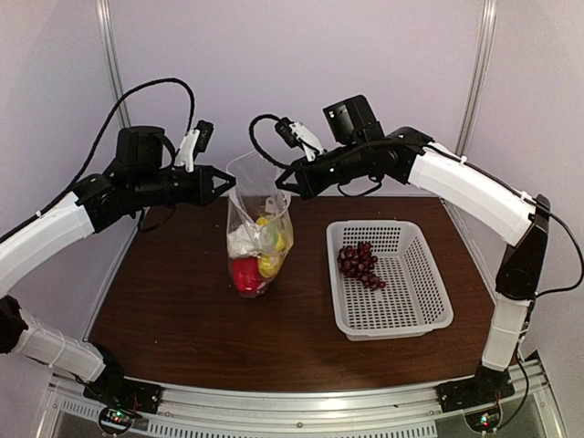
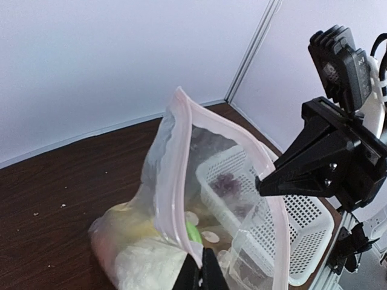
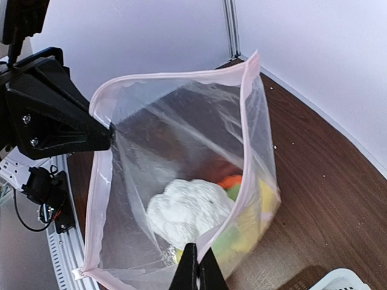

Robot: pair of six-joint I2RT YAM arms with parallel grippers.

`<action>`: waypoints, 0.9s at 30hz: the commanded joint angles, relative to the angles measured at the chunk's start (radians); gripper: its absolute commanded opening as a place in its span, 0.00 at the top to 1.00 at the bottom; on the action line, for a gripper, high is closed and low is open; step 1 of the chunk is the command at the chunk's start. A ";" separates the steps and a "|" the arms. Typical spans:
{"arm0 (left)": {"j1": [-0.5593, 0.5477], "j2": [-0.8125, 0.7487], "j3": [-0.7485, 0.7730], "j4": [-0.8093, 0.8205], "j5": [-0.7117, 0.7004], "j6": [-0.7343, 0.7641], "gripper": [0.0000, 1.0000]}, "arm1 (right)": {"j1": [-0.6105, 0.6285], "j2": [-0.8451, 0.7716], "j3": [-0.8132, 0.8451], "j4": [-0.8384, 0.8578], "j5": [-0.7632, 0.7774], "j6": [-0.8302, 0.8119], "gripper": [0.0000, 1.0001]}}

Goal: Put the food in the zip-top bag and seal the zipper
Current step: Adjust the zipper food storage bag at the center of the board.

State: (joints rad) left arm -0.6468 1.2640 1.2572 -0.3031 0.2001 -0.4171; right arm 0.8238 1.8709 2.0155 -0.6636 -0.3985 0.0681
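Note:
The zip-top bag [image 1: 256, 228] hangs upright over the table centre, mouth open, held between both grippers. Inside lie the white cauliflower [image 3: 188, 208], yellow pieces [image 1: 268, 265], a red pepper [image 1: 245, 274] and something orange [image 3: 230, 180]. My left gripper [image 1: 230, 181] is shut on the bag's left rim, seen pinching the zipper strip [image 2: 181, 181] in the left wrist view [image 2: 201, 272]. My right gripper [image 1: 282, 179] is shut on the right rim, also seen in the right wrist view [image 3: 198, 269]. The dark purple grapes [image 1: 359, 262] lie in the white basket.
The white perforated basket [image 1: 401, 315] stands right of the bag on the brown table [image 1: 173, 310]. Grey walls close the back and sides.

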 commanded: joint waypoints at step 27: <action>0.005 0.320 0.227 -0.180 0.334 0.156 1.00 | -0.284 -0.389 -0.610 -0.039 0.152 -0.479 0.29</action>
State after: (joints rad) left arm -0.6468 1.5490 1.4647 -0.4973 0.4149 -0.2981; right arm 0.5980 1.5082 1.5223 -0.6964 -0.2924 -0.2840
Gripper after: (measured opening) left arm 0.007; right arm 0.717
